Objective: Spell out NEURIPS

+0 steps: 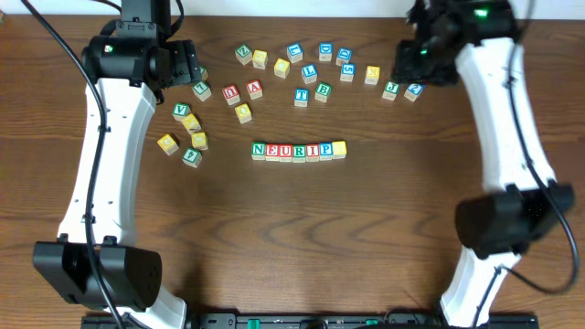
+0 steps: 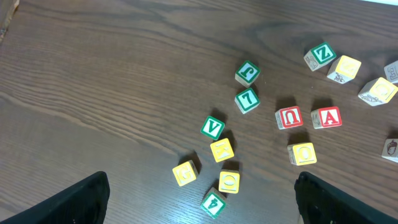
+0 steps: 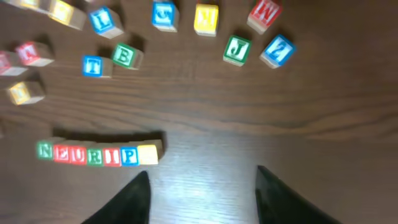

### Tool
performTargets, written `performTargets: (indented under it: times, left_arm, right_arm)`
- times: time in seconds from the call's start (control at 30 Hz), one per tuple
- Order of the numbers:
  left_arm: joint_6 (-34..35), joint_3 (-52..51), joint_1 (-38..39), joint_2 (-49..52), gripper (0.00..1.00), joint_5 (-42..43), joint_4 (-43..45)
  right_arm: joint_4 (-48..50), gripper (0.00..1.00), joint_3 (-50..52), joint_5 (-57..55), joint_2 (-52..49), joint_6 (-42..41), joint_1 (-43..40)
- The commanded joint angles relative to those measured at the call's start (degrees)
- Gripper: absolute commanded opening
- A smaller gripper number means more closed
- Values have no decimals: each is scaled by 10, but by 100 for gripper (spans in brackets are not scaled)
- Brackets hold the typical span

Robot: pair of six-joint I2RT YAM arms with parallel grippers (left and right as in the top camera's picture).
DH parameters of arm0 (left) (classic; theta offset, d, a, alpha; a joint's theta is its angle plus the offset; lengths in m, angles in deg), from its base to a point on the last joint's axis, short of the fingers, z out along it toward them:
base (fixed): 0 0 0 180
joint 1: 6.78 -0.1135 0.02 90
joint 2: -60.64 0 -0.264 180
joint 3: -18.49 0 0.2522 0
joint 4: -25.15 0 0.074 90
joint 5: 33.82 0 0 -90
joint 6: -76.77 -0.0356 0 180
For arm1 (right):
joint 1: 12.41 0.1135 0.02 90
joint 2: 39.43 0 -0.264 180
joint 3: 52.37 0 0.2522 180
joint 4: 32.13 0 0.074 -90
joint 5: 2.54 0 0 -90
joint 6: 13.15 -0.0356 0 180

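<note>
The left arm rises from its base at the near left corner and stretches toward the far edge of the tabletop, bending inward at the wrist. The left gripper hangs open, its two fingers spread wide at the bottom corners of the wrist view with nothing between them. It looks down on a loose cluster of cubes that includes a green V cube.

The right arm mirrors it, running from the near right side up to the far right. The right gripper is open too and holds nothing. In the overhead view a green J cube and a blue Z cube lie just beside it.

The row of letter cubes sits near the middle of the tabletop, well apart from both grippers. It reads N, E, U, R, I, P with the cubes touching side by side, and a yellow-topped cube closes its right end.

The scattered loose cubes form an arc behind the row, toward the far edge. Bare wood lies in front of the row, down to the arm bases, and on both sides between the row and the arms.
</note>
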Motion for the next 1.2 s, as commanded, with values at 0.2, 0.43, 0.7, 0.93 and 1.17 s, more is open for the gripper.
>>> performTargets:
  times: [0.2,0.43,0.7,0.93,1.17]
  left_arm:
    - [0,2,-2,2,95,-7,-1]
    - [0,2,-2,2,96,-7,-1]
    - [0,2,-2,2,96,-7,-1]
    - [0,2,-2,2,96,-7,-2]
    - [0,2,-2,2,96,-7,-1]
  right_arm:
    - [-25,86,-14,-3,118,15,-17]
    - [-60,99,-14,-2,171,15,-16]
    - [-72,99,-13,-2,177,15,-17]
    - [-97,99,-13,-2,178,15,-16]
    - [-94,99,-14,-5,179,15,-17]
